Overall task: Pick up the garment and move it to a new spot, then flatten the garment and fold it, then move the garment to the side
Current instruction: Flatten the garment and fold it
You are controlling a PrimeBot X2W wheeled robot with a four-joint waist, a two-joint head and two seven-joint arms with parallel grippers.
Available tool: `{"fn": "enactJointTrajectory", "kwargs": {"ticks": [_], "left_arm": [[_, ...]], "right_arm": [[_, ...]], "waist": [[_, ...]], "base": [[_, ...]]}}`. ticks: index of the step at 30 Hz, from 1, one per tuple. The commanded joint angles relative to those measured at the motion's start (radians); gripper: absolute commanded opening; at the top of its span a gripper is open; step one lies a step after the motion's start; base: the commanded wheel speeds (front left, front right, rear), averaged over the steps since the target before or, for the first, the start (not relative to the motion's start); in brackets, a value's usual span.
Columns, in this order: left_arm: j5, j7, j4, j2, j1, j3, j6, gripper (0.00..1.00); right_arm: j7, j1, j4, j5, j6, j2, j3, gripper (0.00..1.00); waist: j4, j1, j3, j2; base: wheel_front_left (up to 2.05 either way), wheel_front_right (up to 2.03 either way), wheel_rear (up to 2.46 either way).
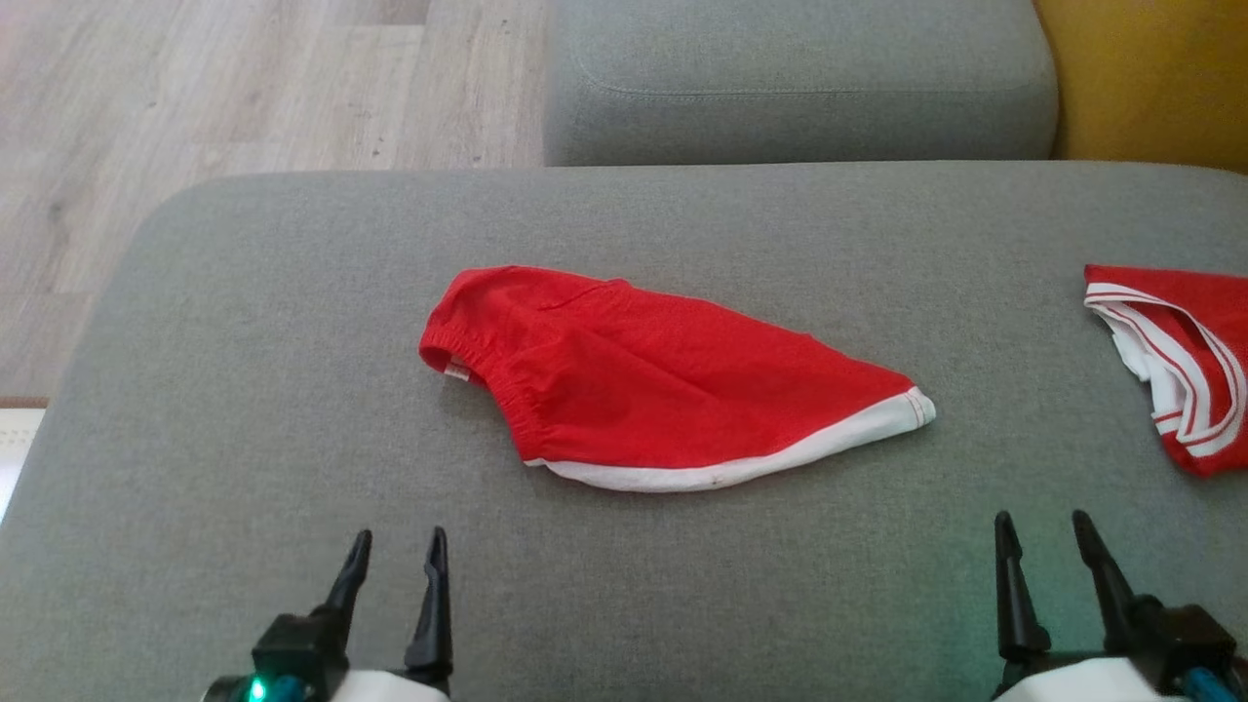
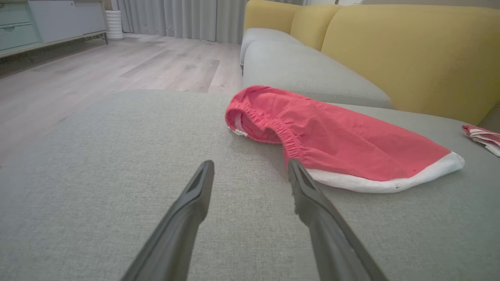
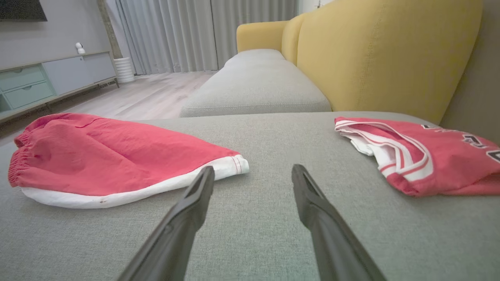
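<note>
The garment is a pair of red shorts with a white hem and elastic waistband, lying folded over in the middle of the grey cushion. In the left wrist view the garment lies just beyond and right of my fingers; in the right wrist view the garment sits to the left. My left gripper hovers open near the cushion's front, below the waistband end. My right gripper is open at the front right, beyond the hem's tip. Neither holds anything.
A second red garment with white stripes lies at the cushion's right edge, also seen as the striped jersey. Behind stands another grey seat cushion with a yellow backrest. Wooden floor lies to the left.
</note>
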Motion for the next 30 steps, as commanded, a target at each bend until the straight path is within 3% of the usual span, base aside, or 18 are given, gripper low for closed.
{"fn": "enactJointTrajectory", "kwargs": {"ticks": [1, 7, 11, 19, 30], "left_arm": [[0.007, -0.013, -0.018, -0.014, -0.048, 0.032, -0.02, 1.0], [-0.013, 0.018, 0.115, -0.026, -0.135, -0.031, -0.074, 1.0], [-0.021, 0.067, 0.181, -0.029, -0.227, -0.052, -0.075, 1.0], [-0.035, 0.195, 0.315, -0.032, -0.43, -0.094, -0.079, 1.0], [-0.052, 0.22, 0.384, -0.03, -0.504, -0.122, -0.115, 1.0]], "right_arm": [[-0.011, -0.034, -0.01, 0.023, 0.007, -0.01, 0.033, 1.0], [0.137, -0.155, 0.037, -0.042, 0.007, -0.01, 0.051, 1.0], [0.231, -0.25, 0.059, -0.063, 0.007, -0.015, 0.059, 1.0], [0.453, -0.472, 0.184, -0.048, 0.007, -0.092, 0.135, 1.0], [0.48, -0.588, 0.265, 0.017, 0.007, -0.147, 0.226, 1.0]], "waist": [[-0.007, 0.0, 0.006, 0.0], [-0.023, 0.0, 0.058, 0.0], [-0.03, 0.0, 0.107, 0.0], [-0.027, 0.0, 0.235, 0.0], [-0.019, 0.0, 0.291, 0.0]], "base": [[0.0, 0.0, 0.0], [0.0, 0.0, 0.0], [0.0, 0.0, 0.0], [0.0, 0.0, 0.0], [0.0, 0.0, 0.0]]}}
